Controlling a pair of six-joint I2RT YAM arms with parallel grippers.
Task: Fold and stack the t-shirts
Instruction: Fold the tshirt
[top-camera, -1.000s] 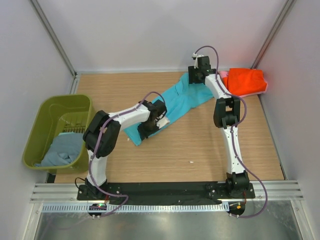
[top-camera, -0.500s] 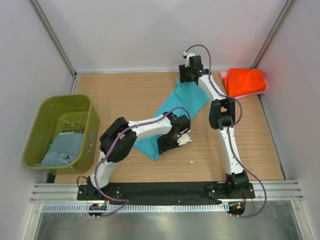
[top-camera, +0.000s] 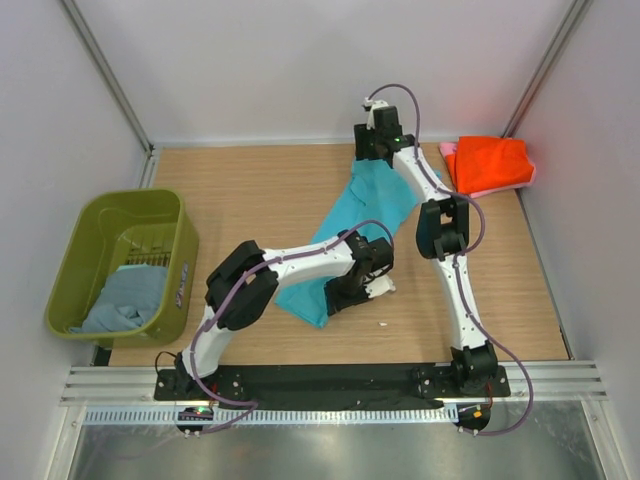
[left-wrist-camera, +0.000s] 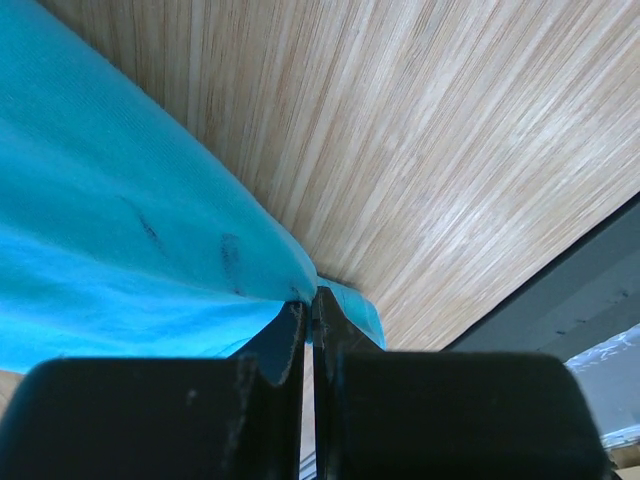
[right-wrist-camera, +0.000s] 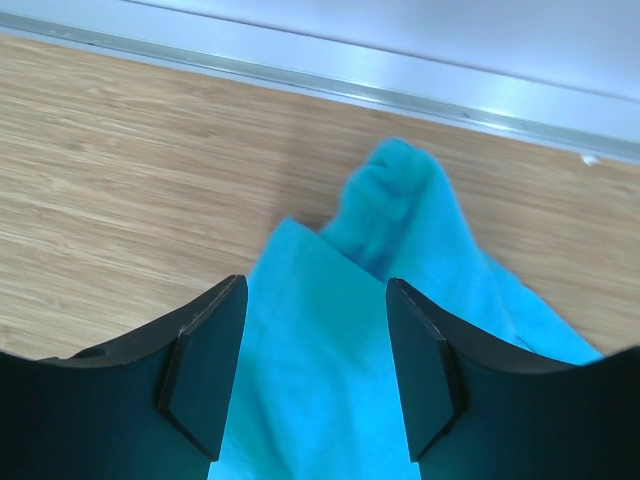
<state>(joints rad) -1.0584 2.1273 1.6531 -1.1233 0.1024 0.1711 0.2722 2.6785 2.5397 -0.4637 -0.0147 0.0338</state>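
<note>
Left pincer (top-camera: 352, 296) is shut tight, jaws pressed flat together on a pinch of the turquoise t-shirt (top-camera: 362, 205). On my left wrist view the cloth edge sits right at the fingertips (left-wrist-camera: 295, 322) and drapes away to one side, with bare wood grain beyond it.

Right pincer (right-wrist-camera: 315, 375) is at the far end of the same shirt, near the back edge of the table (top-camera: 250, 190). Its jaws stand well apart and point down over the cloth. Turquoise fabric fills the gap between them on the right wrist view. I cannot tell whether the pads touch it, and nothing is gripped.

The turquoise t-shirt lies as a long, rumpled band running diagonally. Its far end is bunched by the right pincer and its near end is held by the left pincer around the middle of the table.

The orange-red t-shirt (top-camera: 490, 162) is folded in the far right corner. It rests on the pink t-shirt (top-camera: 449, 150), which shows only as a thin margin around it.

The grey-blue t-shirt (top-camera: 125, 300) is crumpled inside the olive-green bin (top-camera: 100, 215). The bin stands at the left edge of the table, close beside the left arm.
</note>
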